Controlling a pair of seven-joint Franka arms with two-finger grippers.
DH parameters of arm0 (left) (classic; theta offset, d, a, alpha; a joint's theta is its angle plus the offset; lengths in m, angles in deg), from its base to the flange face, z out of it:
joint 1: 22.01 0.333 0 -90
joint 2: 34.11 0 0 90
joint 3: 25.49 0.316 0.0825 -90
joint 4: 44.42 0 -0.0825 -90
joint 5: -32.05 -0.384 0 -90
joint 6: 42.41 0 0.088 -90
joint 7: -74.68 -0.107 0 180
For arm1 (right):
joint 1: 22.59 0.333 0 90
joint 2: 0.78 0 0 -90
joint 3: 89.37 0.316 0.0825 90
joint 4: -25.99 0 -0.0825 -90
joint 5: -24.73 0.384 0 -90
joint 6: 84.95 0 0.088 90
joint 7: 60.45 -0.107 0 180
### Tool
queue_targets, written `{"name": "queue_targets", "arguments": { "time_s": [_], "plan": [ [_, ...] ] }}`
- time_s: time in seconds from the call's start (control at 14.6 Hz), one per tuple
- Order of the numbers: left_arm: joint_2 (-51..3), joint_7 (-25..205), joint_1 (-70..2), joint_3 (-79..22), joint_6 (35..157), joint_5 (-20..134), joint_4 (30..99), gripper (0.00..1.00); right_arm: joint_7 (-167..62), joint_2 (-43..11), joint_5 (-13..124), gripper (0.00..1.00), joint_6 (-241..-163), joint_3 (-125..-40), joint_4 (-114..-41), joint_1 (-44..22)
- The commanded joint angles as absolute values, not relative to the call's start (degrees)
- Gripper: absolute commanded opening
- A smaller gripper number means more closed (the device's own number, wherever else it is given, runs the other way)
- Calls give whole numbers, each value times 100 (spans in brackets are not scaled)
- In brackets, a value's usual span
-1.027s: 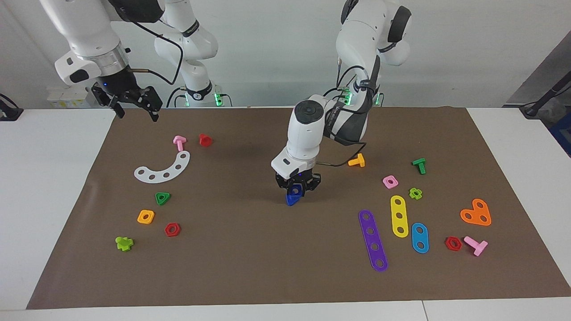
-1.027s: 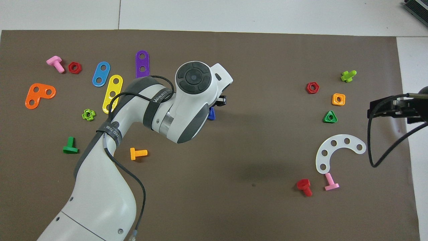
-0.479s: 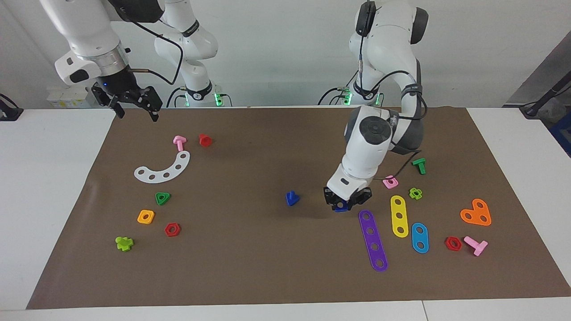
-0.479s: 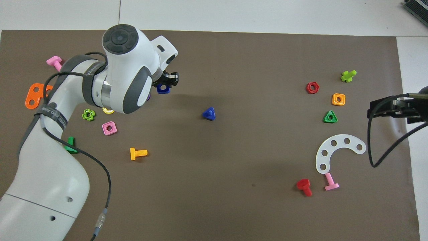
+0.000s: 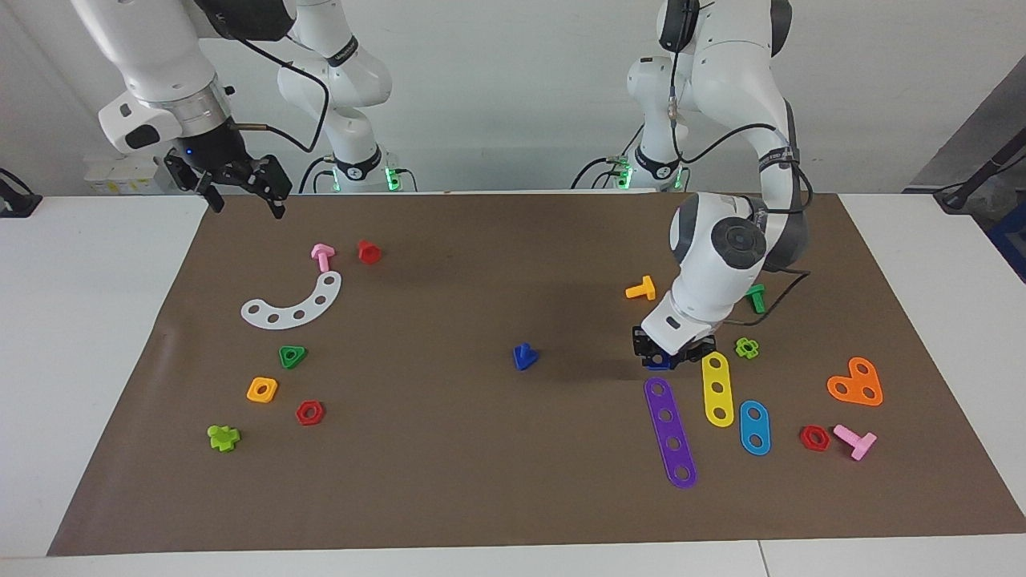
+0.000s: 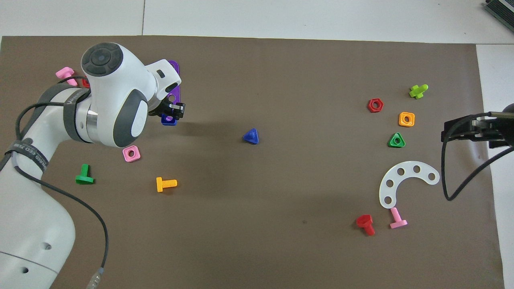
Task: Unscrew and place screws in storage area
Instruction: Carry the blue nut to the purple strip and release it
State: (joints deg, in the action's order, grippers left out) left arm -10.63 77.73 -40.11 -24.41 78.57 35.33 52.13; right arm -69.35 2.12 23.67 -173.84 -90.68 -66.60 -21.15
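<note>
Blue triangular-headed plastic screw (image 5: 524,355) lies mid brown paper mat (image 5: 481,481). Left end effector (image 5: 670,358) clamps blue square nut (image 6: 168,120) over purple holed strip (image 5: 671,433); right end effector (image 5: 240,192) waits w/ fingers apart.

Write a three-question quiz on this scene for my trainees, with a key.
1. True or false: the blue bolt lies loose on the mat, with no gripper touching it.
2. What is the left gripper shut on? A) a blue nut B) an orange bolt C) the white strip
3. Fill in: the right gripper waits over the mat's edge at the right arm's end, its fingers ____.

Key: 1 true; 2 A; 3 open.
</note>
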Motion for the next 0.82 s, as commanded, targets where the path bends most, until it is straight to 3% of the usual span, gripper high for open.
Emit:
{"name": "queue_targets", "arguments": {
  "time_s": [0.0,0.48,0.55,0.68,0.75],
  "plan": [
    [-1583,7626,-4020,-2443,8773,3627,6349,34,-6845,335,2473,100,-17407,-9034,-6787,-2171],
    [-1724,7319,-4011,-2435,9522,3627,6948,38,-6845,335,2473,100,-17407,-9034,-6787,-2171],
    [-1724,7319,-4003,-2435,9619,3627,7001,45,-6845,335,2473,100,-17407,-9034,-6787,-2171],
    [-1724,7249,-4002,-2435,9681,3627,7028,69,-6845,335,2473,100,-17407,-9034,-6787,-2171],
    [-1724,7118,-3994,-2426,9690,3627,7028,93,-6845,335,2473,100,-17407,-9034,-6787,-2171]
  ]
}}
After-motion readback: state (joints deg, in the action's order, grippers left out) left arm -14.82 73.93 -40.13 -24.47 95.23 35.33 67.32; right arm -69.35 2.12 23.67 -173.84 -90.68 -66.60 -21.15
